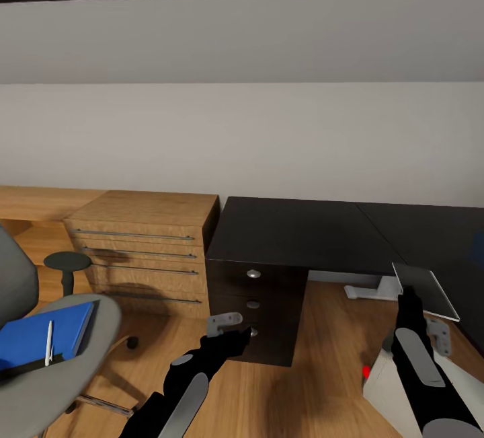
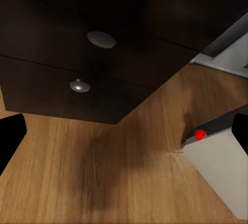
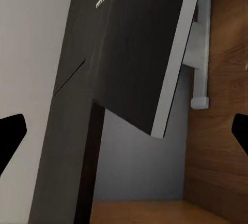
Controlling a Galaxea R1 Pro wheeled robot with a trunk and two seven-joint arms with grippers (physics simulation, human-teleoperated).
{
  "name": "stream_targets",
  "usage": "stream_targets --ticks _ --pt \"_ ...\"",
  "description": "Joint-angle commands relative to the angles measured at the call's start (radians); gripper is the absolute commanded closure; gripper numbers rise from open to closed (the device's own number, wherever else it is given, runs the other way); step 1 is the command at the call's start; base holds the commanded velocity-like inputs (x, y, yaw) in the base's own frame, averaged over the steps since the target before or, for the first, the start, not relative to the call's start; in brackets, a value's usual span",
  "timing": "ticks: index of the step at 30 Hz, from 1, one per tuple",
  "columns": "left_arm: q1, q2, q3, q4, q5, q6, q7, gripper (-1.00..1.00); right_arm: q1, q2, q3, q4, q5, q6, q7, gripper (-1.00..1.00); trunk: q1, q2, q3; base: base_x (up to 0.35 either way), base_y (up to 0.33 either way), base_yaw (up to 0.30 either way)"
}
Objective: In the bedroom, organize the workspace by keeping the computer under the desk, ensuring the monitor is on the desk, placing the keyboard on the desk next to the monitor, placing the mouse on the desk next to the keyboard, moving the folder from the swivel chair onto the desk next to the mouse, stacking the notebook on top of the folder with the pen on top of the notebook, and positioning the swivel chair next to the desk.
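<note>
Watching the keyboard [image 1: 425, 288] first: a thin dark slab with a pale grey edge, tilted, sitting low at the right end of the desk [image 1: 296, 229], just below the desk edge. I take it for the keyboard, though the keys are too blurred to confirm, and I cannot tell what it rests on.

The right gripper [image 1: 407, 301] is just above it, jaws spread wide and holding nothing. In the right wrist view the slab's top face lies ahead of the fingers.

By my reckoning it is light and stiff but slick, and it would twist if pinched at a corner. I would take it across a long edge near the middle.

Moving outward, the computer [image 1: 386, 384], pale grey with 1 red dot, stands on the floor right beside my right arm. The desk's white leg [image 1: 370, 288] is just behind, so that corner is tight.

The black top above is bare, so there is plenty of room to set things down. The left gripper [image 1: 234, 337] is wide too and empty, near the drawer unit [image 1: 259, 310] with its 3 knobs.

Far left, the swivel chair [image 1: 74, 357] carries the blue folder [image 1: 33, 337] with the pen [image 1: 49, 342] on top. It sits well apart from the desk, in front of the light-wood cabinet [image 1: 144, 243].
</note>
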Motion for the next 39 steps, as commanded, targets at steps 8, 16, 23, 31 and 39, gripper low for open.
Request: stream_targets --ticks 8,16,23,31,39 --pt "-0.001 -0.001 -0.002 -0.002 0.01 0.003 -0.008 -1.0 0.0 -0.028 -0.018 0.004 -0.01 0.008 -0.002 -1.0 0.0 -0.001 -0.001 0.0 0.0 0.0" --pt "-0.001 -0.002 -0.001 -0.007 0.01 0.003 -0.014 -1.0 0.0 -0.03 -0.019 0.005 -0.01 0.009 -0.002 -1.0 0.008 -0.015 -0.007 0.0 0.0 0.0" --pt "-0.001 -0.003 -0.001 -0.008 0.01 0.004 -0.013 -1.0 0.0 -0.032 -0.019 0.005 -0.01 0.009 -0.003 -1.0 0.034 -0.064 -0.029 0.0 0.0 0.0" --pt "-0.001 -0.003 -0.001 -0.007 0.01 0.004 -0.012 -1.0 0.0 -0.032 -0.018 0.005 -0.01 0.009 -0.004 -1.0 0.065 -0.12 -0.054 0.0 0.0 0.0" --pt "-0.001 -0.003 -0.001 -0.006 0.01 0.004 -0.013 -1.0 0.0 -0.032 -0.018 0.005 -0.01 0.009 -0.005 -1.0 0.084 -0.155 -0.07 0.0 0.0 0.0"
